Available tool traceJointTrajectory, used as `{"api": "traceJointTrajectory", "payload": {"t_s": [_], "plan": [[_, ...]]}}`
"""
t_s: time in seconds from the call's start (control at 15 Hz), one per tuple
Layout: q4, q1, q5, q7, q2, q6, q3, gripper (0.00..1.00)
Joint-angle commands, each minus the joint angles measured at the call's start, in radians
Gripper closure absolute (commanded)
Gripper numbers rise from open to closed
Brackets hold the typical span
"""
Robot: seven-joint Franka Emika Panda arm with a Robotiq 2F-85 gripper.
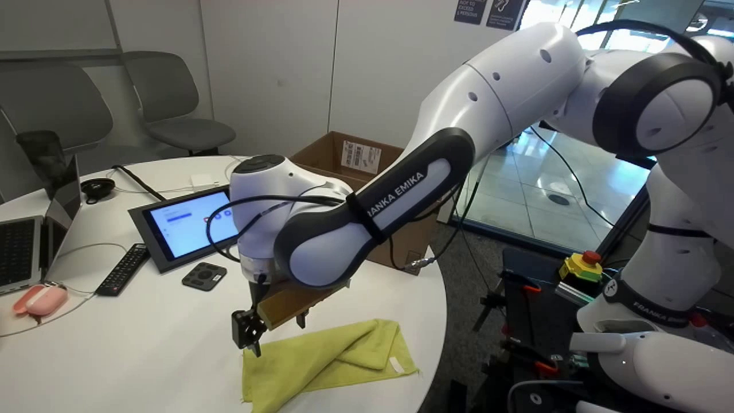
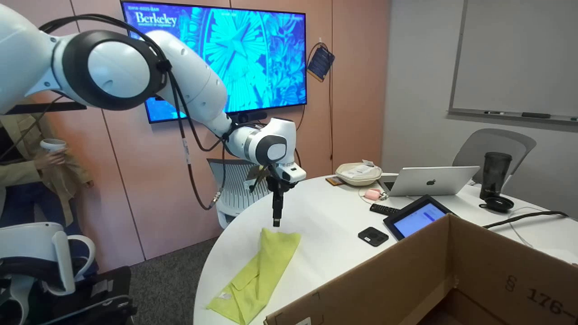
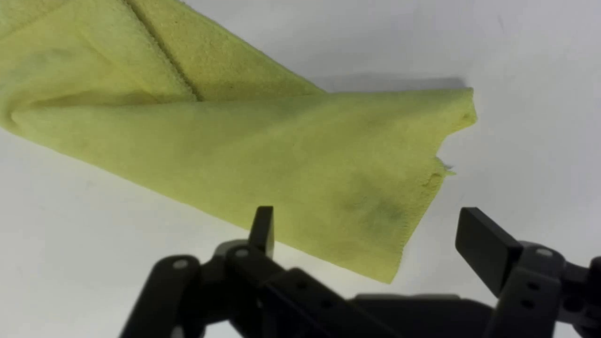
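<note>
white table (image 1: pixel 160 350), yellow cloth (image 1: pixel 330 361), empty gripper (image 3: pixel 366 216) spread wide above, gray carpet (image 2: pixel 171 257), wall screen (image 2: pixel 230 58)

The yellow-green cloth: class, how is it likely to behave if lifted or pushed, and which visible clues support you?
The yellow-green cloth is probably floppy, as it lies in overlapping folds. It looks thin, so it should be light for its size. Pushed, it would likely bunch up rather than roll, since it lies low on the table.
</note>
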Motion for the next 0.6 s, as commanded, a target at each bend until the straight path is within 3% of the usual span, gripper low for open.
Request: {"api": "traceJointTrajectory", "payload": {"t_s": [0.0,0.53], "plan": [[0.237,0.055,-0.048,-0.012,0.129,-0.125,-0.017,0.00],[0.593,0.104,-0.076,-0.029,0.346,-0.349,-0.013,0.00]]}}
